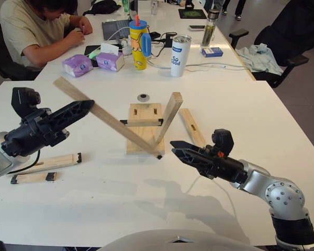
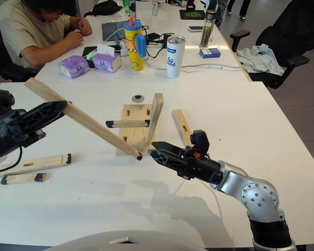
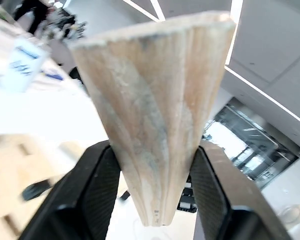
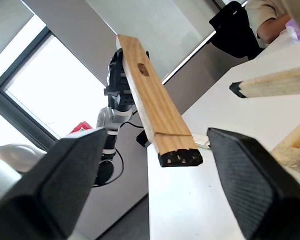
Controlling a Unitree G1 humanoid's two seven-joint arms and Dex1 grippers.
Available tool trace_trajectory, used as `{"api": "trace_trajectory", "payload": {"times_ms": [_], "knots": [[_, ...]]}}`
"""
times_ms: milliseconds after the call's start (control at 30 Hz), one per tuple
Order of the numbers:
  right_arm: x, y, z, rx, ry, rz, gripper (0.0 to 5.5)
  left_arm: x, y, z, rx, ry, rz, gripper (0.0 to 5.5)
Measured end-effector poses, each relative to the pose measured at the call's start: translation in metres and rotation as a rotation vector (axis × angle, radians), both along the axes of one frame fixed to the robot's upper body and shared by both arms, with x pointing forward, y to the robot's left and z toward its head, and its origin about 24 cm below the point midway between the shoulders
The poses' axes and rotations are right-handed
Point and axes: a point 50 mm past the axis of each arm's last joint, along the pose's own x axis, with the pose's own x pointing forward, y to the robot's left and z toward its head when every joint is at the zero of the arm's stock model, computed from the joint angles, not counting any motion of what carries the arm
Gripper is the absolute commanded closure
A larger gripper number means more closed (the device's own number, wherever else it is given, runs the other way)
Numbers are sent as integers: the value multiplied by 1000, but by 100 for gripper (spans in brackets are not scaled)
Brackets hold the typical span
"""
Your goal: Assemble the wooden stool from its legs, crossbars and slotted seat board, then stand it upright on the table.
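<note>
My left gripper [image 1: 88, 106] is shut on a long wooden leg [image 1: 120, 125], held slanted in the air with its black-capped tip [image 1: 158, 155] down over the seat board's near edge. The wrist view shows both pads [image 3: 97, 197] clamped on the leg [image 3: 155, 125]. My right gripper [image 1: 174, 147] hangs open just right of that tip, which shows ahead of its spread fingers [image 4: 75, 185]. The slotted seat board [image 1: 138, 141] lies flat mid-table. One leg [image 1: 171, 115] stands tilted in it, and a crossbar [image 1: 141, 122] juts from that leg above the board.
Another leg [image 1: 192, 126] lies right of the board. Two wooden pieces [image 1: 55, 162] [image 1: 34, 178] lie at the left near edge. A small metal disc [image 1: 143, 97] sits behind the board. A tumbler [image 1: 180, 55], a yellow bottle [image 1: 138, 46] and tissue packs [image 1: 77, 66] crowd the far table.
</note>
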Motion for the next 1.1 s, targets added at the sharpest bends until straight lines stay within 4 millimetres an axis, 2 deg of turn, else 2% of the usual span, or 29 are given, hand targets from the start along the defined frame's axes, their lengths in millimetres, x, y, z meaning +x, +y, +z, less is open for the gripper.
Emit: {"api": "trace_trajectory", "payload": {"times_ms": [100,167,300,400,500,800,967,1100], "knots": [[3,8,-20,-147,-29,-25,169,1,18,-5,28,1,46,349],[5,19,-32,-182,-20,-35,169,2,27,-8,53,1,69,349],[26,57,-60,-278,26,-124,169,6,40,-14,134,-21,105,349],[33,77,-63,-285,28,-148,169,9,40,-13,173,-52,90,349],[41,87,-64,-336,10,-191,169,13,39,-13,212,-70,85,349],[59,77,-67,-438,3,-362,169,19,31,-23,242,-88,81,349],[67,60,-70,-500,-4,-426,169,20,27,-27,259,-114,111,349],[68,49,-73,-583,-50,-413,169,24,18,-32,297,-162,145,349]]}}
